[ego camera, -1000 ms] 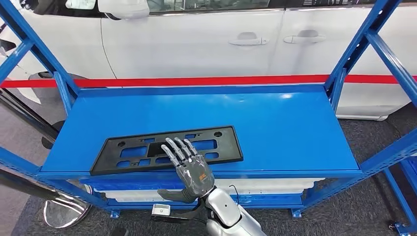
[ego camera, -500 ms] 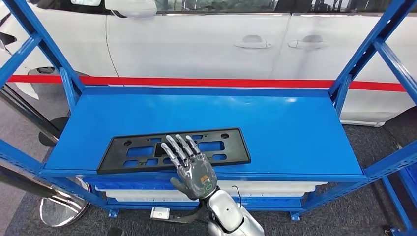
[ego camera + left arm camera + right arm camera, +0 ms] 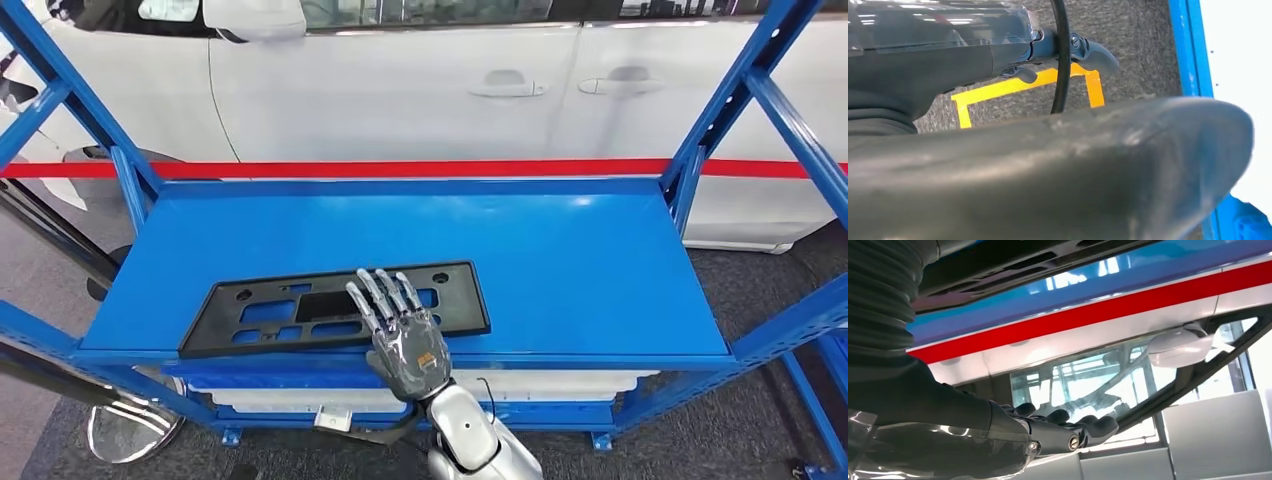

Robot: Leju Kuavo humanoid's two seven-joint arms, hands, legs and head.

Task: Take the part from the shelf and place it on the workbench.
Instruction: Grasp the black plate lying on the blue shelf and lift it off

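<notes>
Behind the blue shelf (image 3: 560,260) a white car (image 3: 420,90) fills the background from nine o'clock to three o'clock, its door handles near one o'clock and a red stripe (image 3: 450,167) running straight across between car and shelf. Blue uprights and slanted braces frame the shelf at both ends, and grey carpeted floor (image 3: 740,420) shows around its feet. On the flat blue deck, toward seven o'clock and close to the front edge, lies the part (image 3: 270,310), a long black plastic plate with rectangular cut-outs and small round holes, lying flat and slightly skewed, its nearer left corner reaching the deck's front lip. The right hand (image 3: 400,335) comes up from six o'clock on its silver arm, palm down, with its fingers (image 3: 385,295) straight and spread apart, lying over the right-hand portion of the part; it grips nothing, and whether the fingertips actually press on the plastic cannot be told. In the right wrist view the dark fingers (image 3: 1083,427) lie extended beside each other under the shelf's blue edge, with the car's window and mirror beyond. The left hand (image 3: 1048,170) shows in its own wrist view as a blurred grey bulk over carpet marked with yellow tape (image 3: 1013,87); its fingers' state cannot be told.
</notes>
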